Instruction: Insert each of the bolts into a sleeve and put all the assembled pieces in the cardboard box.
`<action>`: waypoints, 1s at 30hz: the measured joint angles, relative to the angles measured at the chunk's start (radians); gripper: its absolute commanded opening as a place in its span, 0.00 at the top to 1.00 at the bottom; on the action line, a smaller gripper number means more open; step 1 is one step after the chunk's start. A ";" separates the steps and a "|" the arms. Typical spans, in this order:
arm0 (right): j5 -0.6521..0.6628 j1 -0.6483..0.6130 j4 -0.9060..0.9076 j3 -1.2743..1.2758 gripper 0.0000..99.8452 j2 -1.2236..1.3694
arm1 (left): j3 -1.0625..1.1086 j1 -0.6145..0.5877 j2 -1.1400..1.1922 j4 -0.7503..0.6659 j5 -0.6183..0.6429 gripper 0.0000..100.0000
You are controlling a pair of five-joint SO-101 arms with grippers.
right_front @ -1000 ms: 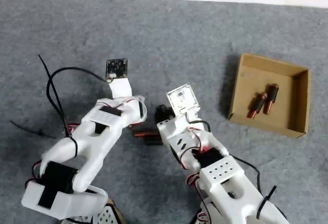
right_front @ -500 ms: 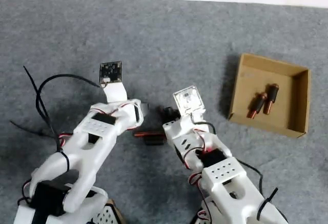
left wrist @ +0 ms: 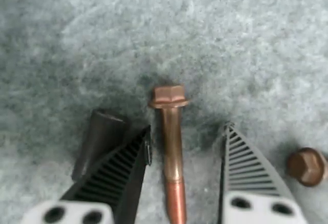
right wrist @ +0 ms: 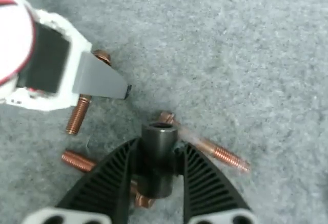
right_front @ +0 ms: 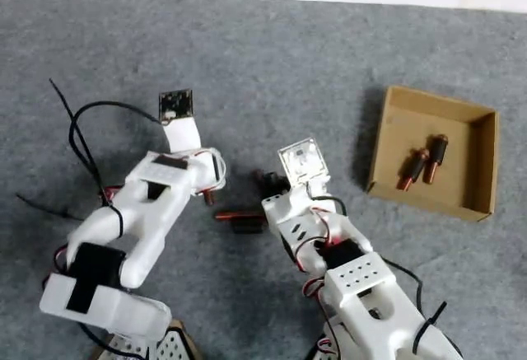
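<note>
Grey carpet (right_front: 288, 63): left pincer (left wrist: 187, 128) gapes astride a bolt (left wrist: 172, 147), right pincer (right wrist: 159, 143) clamps a sleeve (right wrist: 158, 157)

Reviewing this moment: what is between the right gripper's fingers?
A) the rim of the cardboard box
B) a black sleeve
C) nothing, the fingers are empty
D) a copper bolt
B: in the right wrist view, the right gripper has its fingers pressed against both sides of a black sleeve, while loose copper bolts lie on the grey carpet around it.
</note>
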 measured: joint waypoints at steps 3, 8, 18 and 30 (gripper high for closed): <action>0.000 0.000 0.000 0.000 1.00 0.000 | -0.020 0.000 0.023 0.006 0.002 0.79; 0.000 0.000 0.000 0.000 1.00 0.000 | -0.021 -0.002 0.028 0.006 0.002 0.98; 0.000 0.000 0.000 0.000 1.00 0.000 | -0.021 0.002 0.002 0.000 0.006 1.00; 0.000 -0.043 -0.235 0.153 1.00 -0.012 | 0.486 -0.006 -0.707 -0.181 0.107 1.00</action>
